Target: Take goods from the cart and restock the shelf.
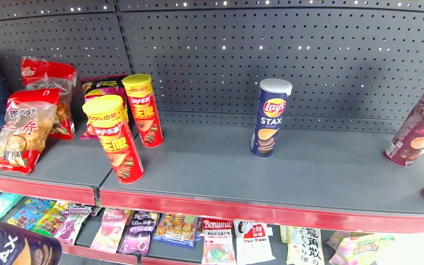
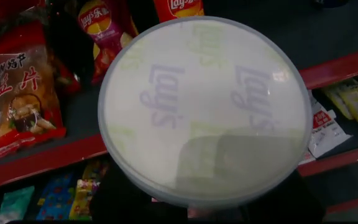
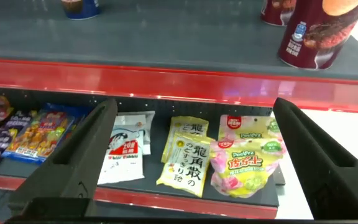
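- Lid [image 2: 204, 112] of a blue can [image 1: 9, 244], pale and round, sits right against the left wrist camera. The can is off any surface, low at the robot's left, below the shelf's front lip and out in front of it.
- Clamped on that can is the left gripper [image 2: 197, 208], seen as dark shapes under the lid's lower edge.
- Spread wide with nothing between its fingers, the right gripper [image 3: 191, 162] hangs level with the lower shelf [image 3: 185, 193], facing the sweet bags [image 3: 194, 162] that lie there.
- Grey shelf [image 1: 234, 176] with a red front lip spans the head view.
- Two red cans [image 1: 118, 140] stand upright at its left, one near the front edge and one farther back.
- One standing blue can [image 1: 271, 117] is near the middle, toward the back.
- Two maroon cans [image 1: 418, 127] stand at the far right, the nearer one cut off by the frame.
- Snack bags [image 1: 24, 132] lean on the adjoining board, left of the red cans.
- Progress, as a judgement: restocking is partway. Several cans are already up, but the blue can in hand is not yet on the shelf. Broad bare stretches remain on both sides of the standing blue can, so a spot beside its match looks likely.
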Controlling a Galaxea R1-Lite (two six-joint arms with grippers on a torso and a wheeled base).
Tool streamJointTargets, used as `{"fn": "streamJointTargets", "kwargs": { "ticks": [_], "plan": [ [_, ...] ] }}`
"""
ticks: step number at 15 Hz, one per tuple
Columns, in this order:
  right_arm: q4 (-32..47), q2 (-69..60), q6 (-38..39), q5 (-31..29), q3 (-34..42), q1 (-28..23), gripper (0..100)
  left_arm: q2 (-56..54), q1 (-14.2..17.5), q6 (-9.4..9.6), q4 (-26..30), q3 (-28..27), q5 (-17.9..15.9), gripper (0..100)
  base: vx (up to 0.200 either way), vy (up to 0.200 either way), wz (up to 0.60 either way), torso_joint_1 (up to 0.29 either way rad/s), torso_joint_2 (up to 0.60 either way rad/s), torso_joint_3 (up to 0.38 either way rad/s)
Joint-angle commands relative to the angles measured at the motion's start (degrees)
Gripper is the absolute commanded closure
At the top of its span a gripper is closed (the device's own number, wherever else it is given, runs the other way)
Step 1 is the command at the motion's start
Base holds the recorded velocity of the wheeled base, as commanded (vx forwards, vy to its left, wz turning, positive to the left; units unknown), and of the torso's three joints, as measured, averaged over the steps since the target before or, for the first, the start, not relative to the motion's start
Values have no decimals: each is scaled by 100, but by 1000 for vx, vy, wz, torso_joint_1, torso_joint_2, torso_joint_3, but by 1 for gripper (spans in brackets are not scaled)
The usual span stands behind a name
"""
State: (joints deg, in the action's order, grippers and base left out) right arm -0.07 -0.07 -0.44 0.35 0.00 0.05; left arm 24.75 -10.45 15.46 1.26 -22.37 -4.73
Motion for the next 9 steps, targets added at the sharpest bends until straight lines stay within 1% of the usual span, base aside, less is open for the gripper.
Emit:
{"fn": "streamJointTargets", "kwargs": {
  "ticks": [1,4,5,6,7,8,9],
  "plan": [
    [-1,7,-9,9,0,4,0,-154,-1,1,6,31,-10,100,0,0,0,0,0,0],
    [-54,7,-123,-27,-9,-14,0,-277,16,1,15,75,69,100,0,0,0,0,0,0],
    [-72,60,-158,-18,-149,-22,0,-277,25,1,15,66,130,100,0,0,0,0,0,0],
    [-72,1748,395,-229,-1837,-5,0,-251,25,1,15,66,227,100,0,0,0,0,0,0],
    [-10,2855,1055,-281,-3146,13,0,-207,25,1,6,57,236,100,0,0,0,0,0,0],
    [7,3655,888,-229,-4025,65,0,-154,25,1,-3,48,227,100,0,0,0,0,0,0],
    [-1,4068,-132,53,-4271,215,0,-40,25,1,-20,13,227,100,0,0,0,0,0,0]
  ]
}}
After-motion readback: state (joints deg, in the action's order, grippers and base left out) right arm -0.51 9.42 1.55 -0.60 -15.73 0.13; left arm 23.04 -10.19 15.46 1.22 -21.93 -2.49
